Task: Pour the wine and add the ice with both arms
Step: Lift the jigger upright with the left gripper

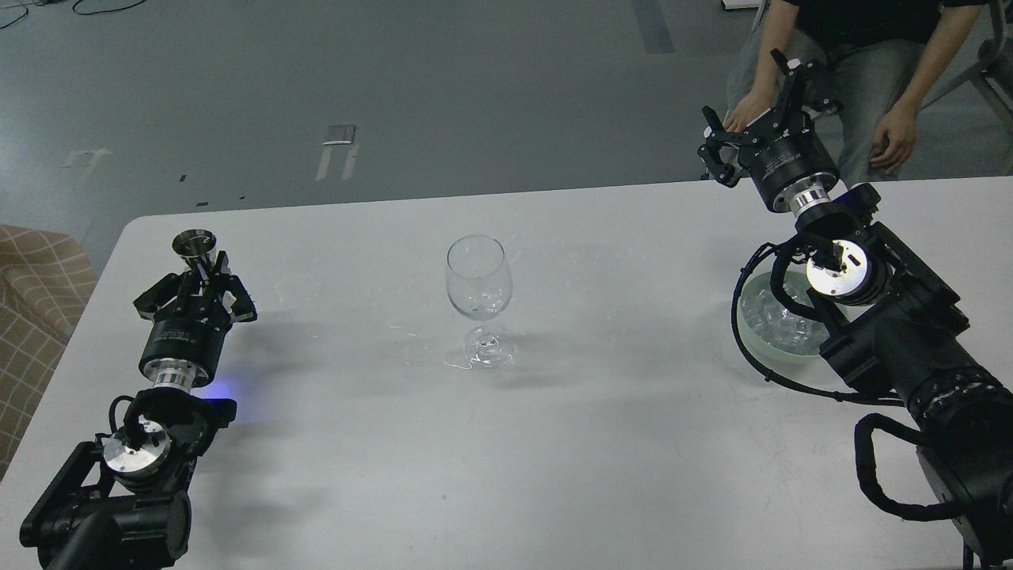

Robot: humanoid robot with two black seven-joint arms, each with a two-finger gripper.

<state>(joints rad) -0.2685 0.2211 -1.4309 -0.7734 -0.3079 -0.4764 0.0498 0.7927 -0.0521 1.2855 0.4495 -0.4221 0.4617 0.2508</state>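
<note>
An empty clear wine glass [476,297] stands upright at the middle of the white table [506,443]. My left gripper [198,269] at the left is shut on a small steel jigger cup [195,245], held upright above the table, well left of the glass. My right gripper [756,119] is open and empty, raised over the table's far right edge. Below my right arm a pale green bowl [764,336] holds clear ice cubes [772,317], partly hidden by the arm and its cable.
A seated person [863,71] is just behind the far right edge, one hand [740,119] close to my right gripper. A checked chair [36,309] stands left of the table. Small wet marks lie near the glass foot.
</note>
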